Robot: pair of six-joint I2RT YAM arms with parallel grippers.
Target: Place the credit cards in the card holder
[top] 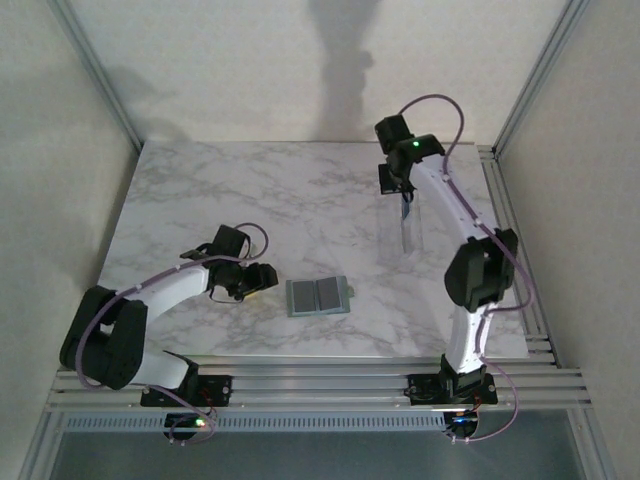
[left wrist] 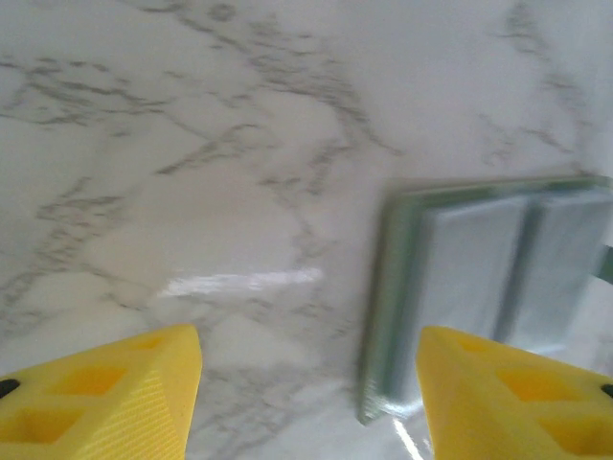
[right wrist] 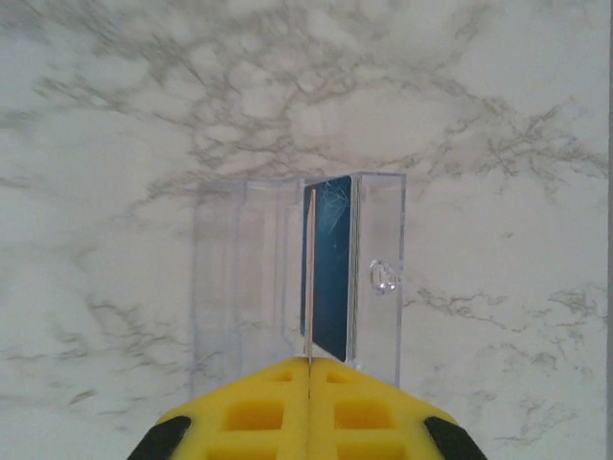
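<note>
— What do your right fingers do at this moment?

— Your right gripper has its two yellow fingers pressed together on a thin card. From the wrist you see this card edge-on, as one upright line that comes out from between the fingertips.

— And what is under it?

— A clear box stands at the far right part of the marble table. Inside it the other credit cards stand upright as a pack against the right wall. The face you see is dark teal-blue. The pinched card is in line with the left side of this pack. Whether it touches the pack, I cannot tell.

— And your left side?

— Your left gripper has its fingers spread wide, with marble and the holder's left edge in view between them. It is low over the table, just left of the card holder.

— How does the holder lie?

— It lies open and flat in the near middle of the table, well apart from the clear box. You see two grey pockets side by side, a pale green border, and a small tab at the right edge. From the left wrist, one yellow finger covers part of the holder's near edge. I cannot tell if it touches.
</note>
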